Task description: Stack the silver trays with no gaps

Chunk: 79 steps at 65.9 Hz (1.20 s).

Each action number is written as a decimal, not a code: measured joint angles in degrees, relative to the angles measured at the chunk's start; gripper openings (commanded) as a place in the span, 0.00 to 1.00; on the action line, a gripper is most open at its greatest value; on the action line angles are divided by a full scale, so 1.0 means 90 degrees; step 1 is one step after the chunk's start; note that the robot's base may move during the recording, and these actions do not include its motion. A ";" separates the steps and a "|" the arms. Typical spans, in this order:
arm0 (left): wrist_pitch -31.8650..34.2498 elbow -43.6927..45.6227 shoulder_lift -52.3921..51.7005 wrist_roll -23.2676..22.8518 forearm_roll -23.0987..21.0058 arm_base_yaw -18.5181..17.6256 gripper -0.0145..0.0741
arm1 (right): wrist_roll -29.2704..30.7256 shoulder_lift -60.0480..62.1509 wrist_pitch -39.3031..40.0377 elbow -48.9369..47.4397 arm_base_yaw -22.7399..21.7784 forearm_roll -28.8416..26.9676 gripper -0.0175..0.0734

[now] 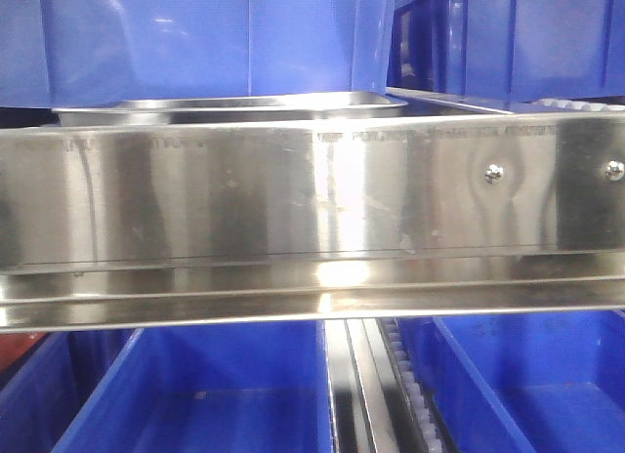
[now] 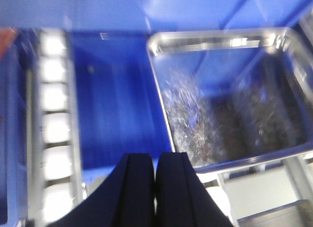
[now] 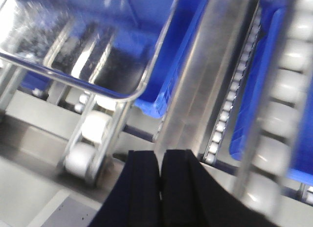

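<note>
Jaws shut on nothing, my left gripper point(image 2: 155, 175) and right gripper point(image 3: 160, 175) face the silver tray point(image 2: 225, 109) at 1 and 11 o'clock, where a lopsided grab could tilt it, leaving gaps.

Shiny steel shelf rail point(image 1: 293, 199), blue bins point(image 1: 225, 394), white roller tracks point(image 2: 54, 124)

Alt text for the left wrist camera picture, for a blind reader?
A shiny silver tray holds glittery scraps at right, beside a blue bin. The left end effector, black and shut, hangs in the foreground; white rollers run down the left.
</note>
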<state>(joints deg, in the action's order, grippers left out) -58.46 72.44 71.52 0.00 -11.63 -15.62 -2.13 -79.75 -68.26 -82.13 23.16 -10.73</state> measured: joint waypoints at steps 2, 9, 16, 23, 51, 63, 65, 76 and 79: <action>0.0012 0.0052 0.0100 0.0000 0.0089 -0.0072 0.16 | -0.0051 -0.0116 0.0085 -0.0005 0.0068 0.0032 0.13; 0.0014 0.0238 0.0586 -0.0225 0.0419 -0.0432 0.16 | -0.0151 -0.0529 0.0337 -0.0204 0.0211 0.0052 0.13; 0.0055 0.0436 0.0973 -0.0503 0.0809 -0.0744 0.16 | -0.0176 -0.0867 0.0478 -0.0545 0.0222 0.0081 0.13; 0.0101 0.0651 0.1328 -0.0748 0.1237 -0.0989 0.16 | -0.0189 -0.1261 0.0619 -0.0962 0.0222 0.0183 0.14; 0.0272 0.0821 0.1965 -0.1259 0.1667 -0.1048 0.25 | -0.0203 -0.2199 0.0789 -0.1402 0.0222 0.0294 0.64; 0.0393 0.0821 0.2103 -0.1472 0.1763 -0.1048 0.48 | -0.0203 -0.2260 0.0942 -0.1402 0.0222 0.0280 0.82; 0.0405 0.0821 0.2117 -0.1486 0.1763 -0.1048 0.52 | -0.0203 -0.2260 0.0956 -0.1402 0.0222 0.0246 0.82; 0.0599 0.0821 0.2187 -0.1515 0.1691 -0.1060 0.68 | -0.0203 -0.2352 0.0995 -0.1402 0.0222 -0.0011 0.82; 0.0669 0.0821 0.2201 -0.1515 0.1661 -0.1075 0.69 | -0.0203 -0.2411 0.0995 -0.1402 0.0222 -0.0090 0.82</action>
<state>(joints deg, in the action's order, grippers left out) -52.44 79.84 91.34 -13.64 3.32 -25.29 -3.96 -101.45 -59.30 -94.75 25.15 -11.54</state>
